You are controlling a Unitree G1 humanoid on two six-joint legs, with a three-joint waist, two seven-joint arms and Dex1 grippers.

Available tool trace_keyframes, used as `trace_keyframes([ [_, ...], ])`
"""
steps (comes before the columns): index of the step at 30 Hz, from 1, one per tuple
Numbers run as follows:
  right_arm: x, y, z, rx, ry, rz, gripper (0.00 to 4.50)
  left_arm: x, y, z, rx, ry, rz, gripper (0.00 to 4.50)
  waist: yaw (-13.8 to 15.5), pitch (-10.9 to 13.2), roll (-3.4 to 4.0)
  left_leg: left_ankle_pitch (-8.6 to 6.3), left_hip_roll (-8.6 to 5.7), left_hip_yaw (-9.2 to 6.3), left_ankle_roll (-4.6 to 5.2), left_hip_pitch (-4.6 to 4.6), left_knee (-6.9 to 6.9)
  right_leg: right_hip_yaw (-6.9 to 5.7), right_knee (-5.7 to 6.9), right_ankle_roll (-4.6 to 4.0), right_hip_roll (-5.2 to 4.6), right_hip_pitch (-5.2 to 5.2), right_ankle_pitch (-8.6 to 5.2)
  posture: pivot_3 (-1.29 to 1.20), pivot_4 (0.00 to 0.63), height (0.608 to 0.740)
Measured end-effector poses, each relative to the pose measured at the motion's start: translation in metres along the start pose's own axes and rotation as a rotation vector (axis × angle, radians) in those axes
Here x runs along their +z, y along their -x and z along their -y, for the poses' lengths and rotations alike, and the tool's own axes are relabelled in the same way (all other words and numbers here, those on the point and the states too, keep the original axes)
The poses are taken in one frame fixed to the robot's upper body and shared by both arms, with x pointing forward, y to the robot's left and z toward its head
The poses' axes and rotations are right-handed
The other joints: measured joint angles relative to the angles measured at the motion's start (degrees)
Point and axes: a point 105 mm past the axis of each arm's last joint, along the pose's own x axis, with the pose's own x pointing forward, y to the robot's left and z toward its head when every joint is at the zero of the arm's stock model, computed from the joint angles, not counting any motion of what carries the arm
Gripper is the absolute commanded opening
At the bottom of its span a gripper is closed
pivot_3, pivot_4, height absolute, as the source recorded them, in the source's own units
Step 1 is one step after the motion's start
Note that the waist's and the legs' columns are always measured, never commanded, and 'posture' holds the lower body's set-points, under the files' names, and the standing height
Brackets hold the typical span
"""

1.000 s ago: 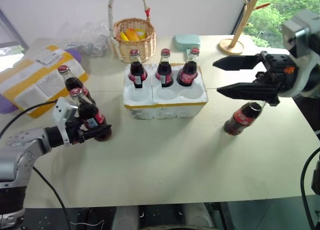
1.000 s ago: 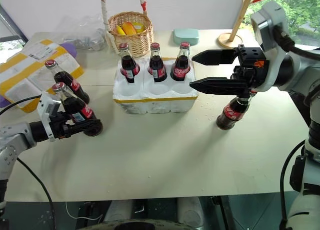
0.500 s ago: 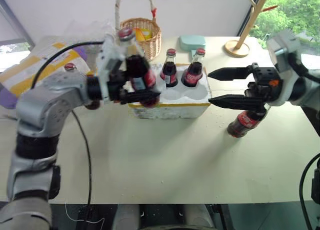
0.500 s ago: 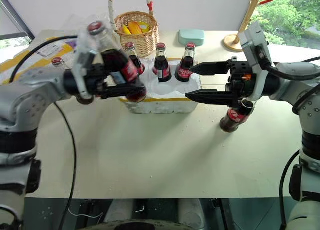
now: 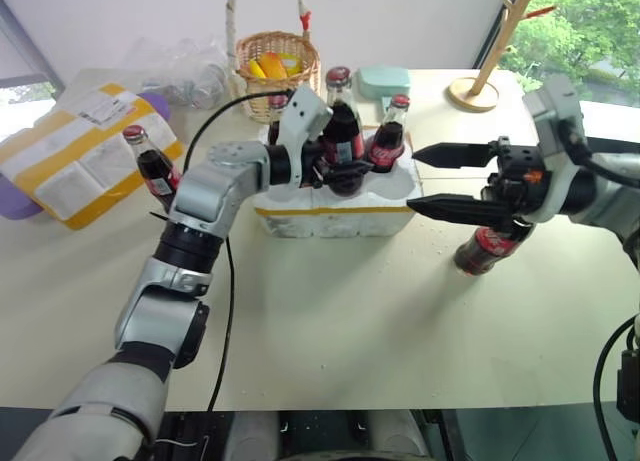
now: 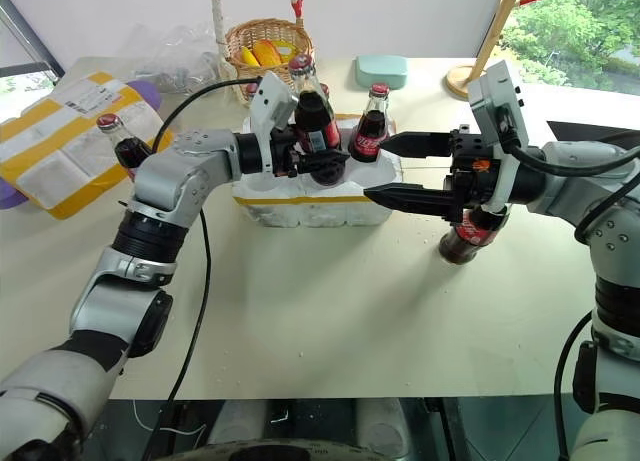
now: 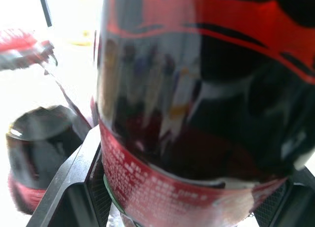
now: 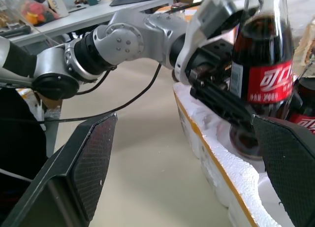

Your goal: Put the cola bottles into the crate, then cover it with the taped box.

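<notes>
My left gripper (image 5: 347, 171) is shut on a cola bottle (image 5: 340, 131), held upright just over the front wells of the crate (image 5: 300, 206). The same held bottle (image 8: 263, 79) looms close in both wrist views. More cola bottles stand in the crate's back row, one of them (image 5: 390, 136) at its right end. Another bottle (image 5: 152, 166) stands on the table left of the crate, beside the taped box (image 5: 70, 151). My right gripper (image 5: 412, 180) is open and level, pointing at the crate from the right. Below it a further bottle (image 5: 485, 246) stands on the table.
A wicker basket (image 5: 275, 66) with yellow things stands behind the crate, with a mint green lid (image 5: 383, 81) and a wooden stand (image 5: 475, 91) to its right. Crumpled clear plastic (image 5: 185, 76) lies at the back left. A black cable (image 5: 215, 281) hangs along my left arm.
My left arm lifted its bottle off the table at the left and carried it right and forward to above the crate. The right gripper has stayed open and almost still.
</notes>
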Motion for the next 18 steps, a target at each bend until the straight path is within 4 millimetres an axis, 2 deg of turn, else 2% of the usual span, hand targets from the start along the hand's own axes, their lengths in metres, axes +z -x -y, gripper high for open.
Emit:
trace_keyframes([
  [8, -0.001, 0.000, 0.003, -0.029, -0.009, 0.011, 4.50, -0.005, 0.004, 0.002, -0.023, -0.041, -0.045, 2.88, 0.04, 0.00, 0.00, -0.27, 0.01, -0.02, 0.46, -0.07, 0.41, 0.01, 0.02, 0.14, -0.01, 0.13, 0.09, 0.00, 0.150, 0.740],
  [13, 0.000, -0.005, 0.005, -0.030, -0.011, 0.027, 4.50, -0.023, -0.007, 0.005, -0.020, -0.051, -0.095, 2.88, 0.19, -0.01, 0.01, -0.29, 0.01, -0.03, 0.50, -0.07, 0.44, 0.01, 0.01, 0.14, -0.01, 0.16, 0.10, 0.00, 0.150, 0.740],
  [17, 0.000, -0.005, 0.006, -0.037, -0.012, 0.027, 4.50, -0.026, -0.013, 0.004, -0.010, -0.073, -0.090, 2.88, 0.79, -0.07, 0.10, -0.33, 0.01, -0.07, 0.57, 0.09, 0.48, -0.01, 0.00, 0.14, -0.01, 0.34, 0.09, 0.00, 0.150, 0.740],
  [18, 0.000, -0.005, 0.006, -0.038, -0.012, 0.027, 4.50, -0.027, -0.015, 0.004, -0.009, -0.075, -0.088, 3.38, 1.04, -0.08, 0.10, -0.34, 0.01, -0.08, 0.58, 0.10, 0.51, -0.01, 0.00, 0.12, -0.01, 0.38, 0.10, 0.00, 0.150, 0.740],
])
